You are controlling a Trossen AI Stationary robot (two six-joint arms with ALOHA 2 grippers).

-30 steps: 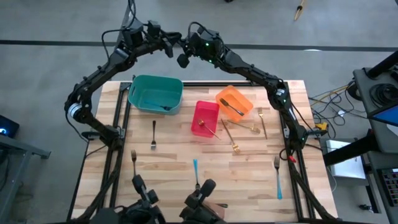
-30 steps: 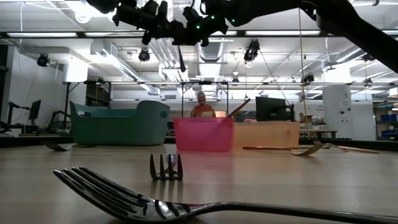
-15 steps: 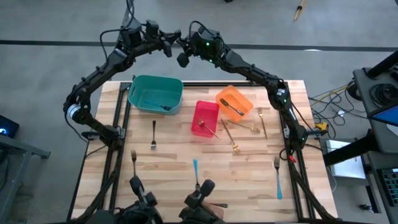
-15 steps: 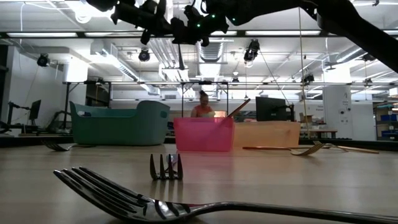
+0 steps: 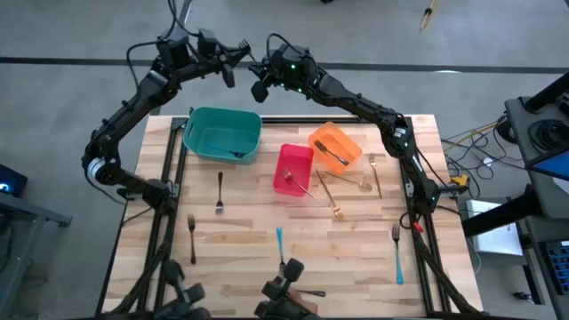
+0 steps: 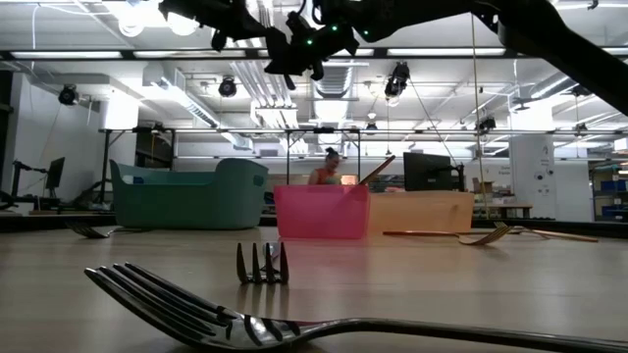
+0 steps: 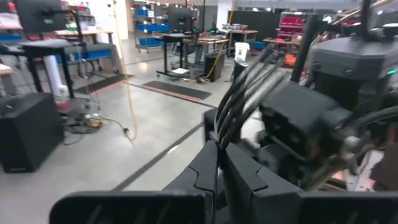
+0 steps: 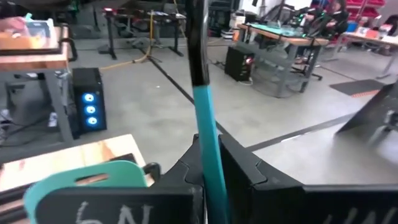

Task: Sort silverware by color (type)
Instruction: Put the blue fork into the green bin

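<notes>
Several thin metal forks [image 5: 219, 192] lie scattered on the wooden slatted table [image 5: 249, 240], silver, gold and light-blue-handled ones. Farther back sit a pink plastic bin [image 5: 293, 168], an orange plastic bin [image 5: 334, 147] and a teal plastic bin [image 5: 222, 133]. Beyond the table's far edge, the right gripper [image 8: 208, 163] pinches a light-blue-handled fork [image 8: 205, 118] held upright. The left gripper [image 7: 219, 163] is closed on the same fork, near its tines.
</notes>
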